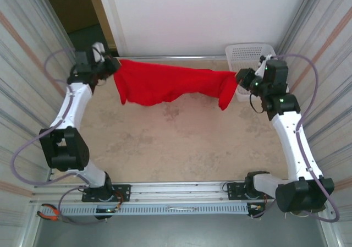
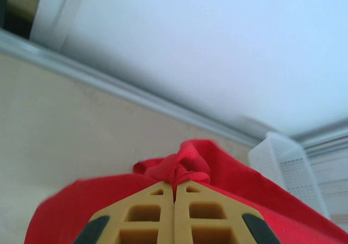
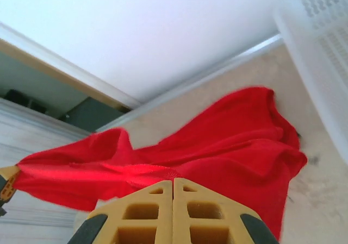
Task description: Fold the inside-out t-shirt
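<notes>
The inside-out t-shirt [image 1: 165, 83] is bright red and hangs stretched across the back of the table between my two grippers. My left gripper [image 1: 113, 66] is shut on its left end, where a bunched knot of red cloth [image 2: 182, 170] sticks out past the yellow fingertips [image 2: 157, 200]. My right gripper [image 1: 241, 75] is shut on the right end; a hemmed edge of the shirt [image 3: 136, 173] runs into its closed fingertips [image 3: 187, 198]. The rest of the shirt [image 3: 234, 141] sags below and away from it.
A white mesh basket [image 1: 250, 57] stands at the back right, just behind my right gripper, also seen as the basket [image 2: 288, 168] and the basket [image 3: 321, 54]. A white wall panel [image 1: 203, 16] closes the back. Bare beige tabletop [image 1: 181, 142] lies in front.
</notes>
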Controlling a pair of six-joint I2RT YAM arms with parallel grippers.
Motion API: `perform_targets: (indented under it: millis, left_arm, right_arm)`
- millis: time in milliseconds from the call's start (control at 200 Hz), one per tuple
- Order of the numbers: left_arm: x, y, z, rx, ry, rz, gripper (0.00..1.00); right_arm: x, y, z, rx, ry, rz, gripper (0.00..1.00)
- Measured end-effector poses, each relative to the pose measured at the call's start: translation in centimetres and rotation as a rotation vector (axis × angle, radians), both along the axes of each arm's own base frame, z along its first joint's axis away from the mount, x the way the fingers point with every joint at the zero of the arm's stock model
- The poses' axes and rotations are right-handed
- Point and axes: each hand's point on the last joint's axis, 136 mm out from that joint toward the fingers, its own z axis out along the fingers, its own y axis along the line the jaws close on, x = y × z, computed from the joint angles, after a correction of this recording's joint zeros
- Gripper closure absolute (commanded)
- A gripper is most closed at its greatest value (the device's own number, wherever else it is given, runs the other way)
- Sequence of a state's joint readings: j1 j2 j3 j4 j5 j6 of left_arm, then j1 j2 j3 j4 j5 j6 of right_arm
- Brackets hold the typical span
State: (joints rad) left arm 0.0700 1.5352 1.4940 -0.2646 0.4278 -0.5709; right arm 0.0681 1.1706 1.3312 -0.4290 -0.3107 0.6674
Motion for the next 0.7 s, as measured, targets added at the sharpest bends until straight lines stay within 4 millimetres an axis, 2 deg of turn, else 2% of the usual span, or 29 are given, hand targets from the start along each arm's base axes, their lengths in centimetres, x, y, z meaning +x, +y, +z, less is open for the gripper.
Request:
perform_targets:
  millis: [175, 271, 371, 541, 636, 701]
  left_arm:
    - [-2.5, 0.2, 5.9, -0.055, -0.140, 0.003, 1.00]
    - [-3.2, 0.0, 8.2, -0.069, -0.203, -0.002, 1.00]
    - [-2.6, 0.0, 9.8, -0.078, -0.230, -0.003, 1.00]
    - [-0.4, 0.3, 11.7, -0.119, -0.252, -0.004, 1.00]
    - [-0.4, 0.3, 14.2, -0.135, -0.295, -0.004, 1.00]
    - [-1.1, 0.1, 16.5, -0.140, -0.341, -0.010, 1.00]
  right_arm:
    - [-0.6, -0.8, 5.1, 0.012, -0.107, 0.005, 1.00]
    - [-0.9, -1.2, 7.7, 0.006, -0.163, 0.003, 1.00]
    - [-0.3, -1.7, 10.0, 0.004, -0.211, 0.001, 1.00]
    - [2.0, -1.8, 11.8, 0.012, -0.228, 0.020, 1.00]
    - [2.1, -1.6, 13.3, 0.015, -0.252, 0.033, 1.00]
    - [1.4, -1.5, 15.3, 0.014, -0.296, 0.039, 1.00]
